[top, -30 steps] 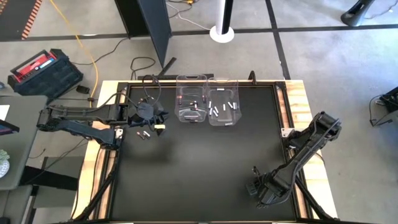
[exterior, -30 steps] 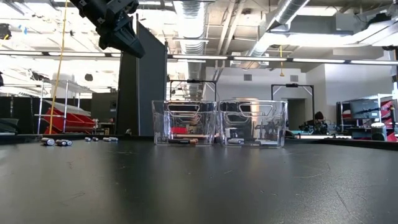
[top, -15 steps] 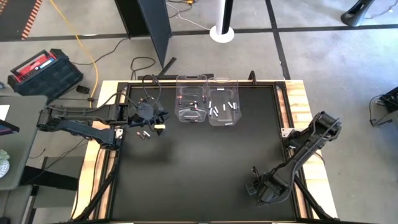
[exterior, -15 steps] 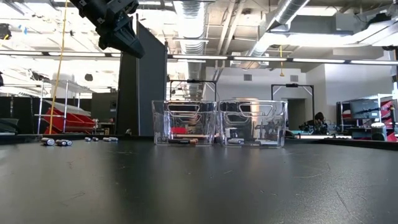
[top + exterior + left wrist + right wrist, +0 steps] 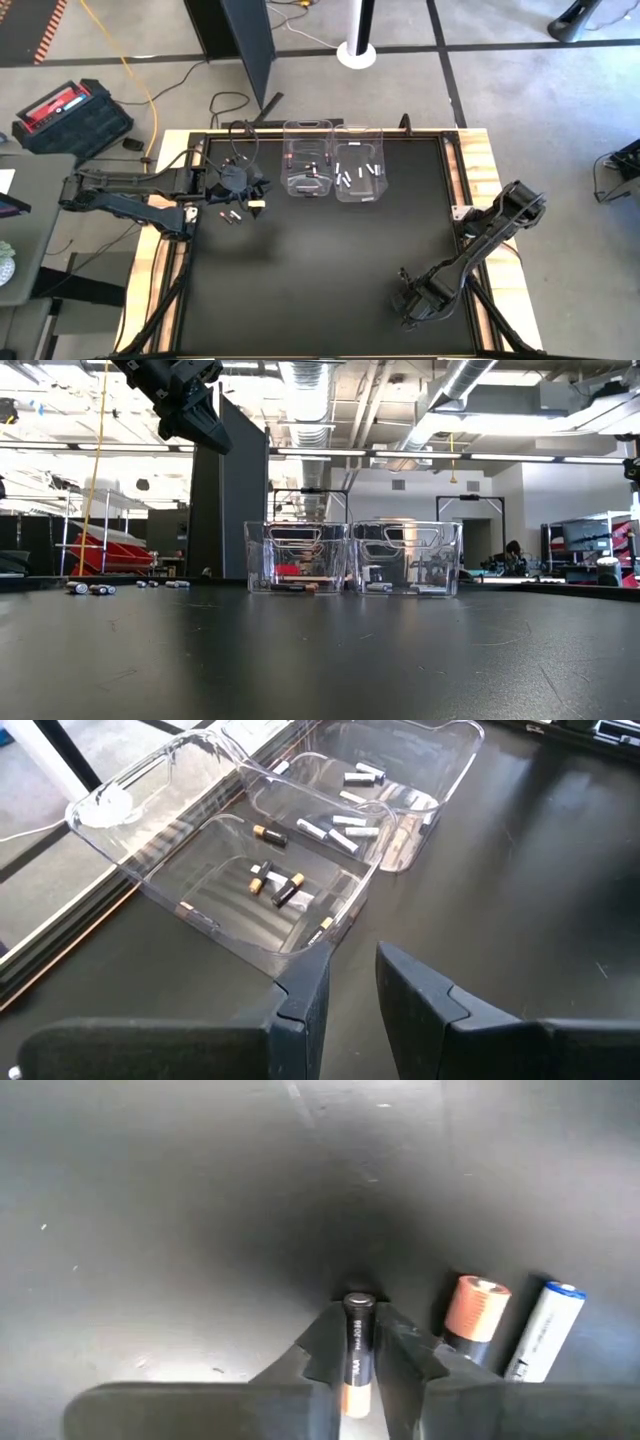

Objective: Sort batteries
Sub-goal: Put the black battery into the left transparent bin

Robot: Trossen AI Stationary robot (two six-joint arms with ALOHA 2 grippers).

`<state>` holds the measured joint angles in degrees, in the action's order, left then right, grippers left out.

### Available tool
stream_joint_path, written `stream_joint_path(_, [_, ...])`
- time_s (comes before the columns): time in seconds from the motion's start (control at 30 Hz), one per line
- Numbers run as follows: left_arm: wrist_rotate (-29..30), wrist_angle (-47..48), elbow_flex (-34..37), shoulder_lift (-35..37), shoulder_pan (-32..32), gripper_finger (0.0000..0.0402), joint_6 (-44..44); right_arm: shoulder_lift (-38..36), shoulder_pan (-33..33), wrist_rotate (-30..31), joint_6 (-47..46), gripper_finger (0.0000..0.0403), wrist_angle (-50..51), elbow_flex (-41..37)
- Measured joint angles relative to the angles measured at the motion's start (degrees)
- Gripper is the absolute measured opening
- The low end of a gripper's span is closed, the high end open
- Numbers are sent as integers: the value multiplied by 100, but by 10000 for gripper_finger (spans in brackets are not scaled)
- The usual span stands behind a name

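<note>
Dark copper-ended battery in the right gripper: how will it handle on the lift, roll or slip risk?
The small dark cylindrical battery with a copper end looks rigid and probably light. The right gripper is shut on it along narrow finger edges, so its smooth casing could slip or pivot. If dropped on the flat black table, it would likely roll, perhaps into the two batteries lying beside it.
</note>
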<state>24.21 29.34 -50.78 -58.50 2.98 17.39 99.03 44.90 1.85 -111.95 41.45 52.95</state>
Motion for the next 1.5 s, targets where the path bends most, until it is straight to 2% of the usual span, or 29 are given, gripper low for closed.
stream_joint_path(0.13, [0,47,-1,0,0,82,-2,129,-51,-33,16,47,260,243])
stream_joint_path(0.53, [1,91,0,0,0,82,-181,3,-184,-13,245,43,588,389])
stream_joint_path(0.77, [57,175,0,0,0,82,-1136,-72,-255,365,434,43,589,566])
stream_joint_path(0.9, [57,175,-1,0,0,82,-1327,-113,-407,525,726,43,683,784])
stream_joint_path(1.13, [52,192,-2,0,0,82,-1206,-128,-1080,892,1892,43,1033,1344])
stream_joint_path(1.3, [26,385,-1,0,15,82,-1108,-128,-1753,1154,3021,43,1429,1990])
stream_joint_path(1.5, [29,927,-1,1,224,82,-959,-128,-2780,1331,4688,43,1402,2868])
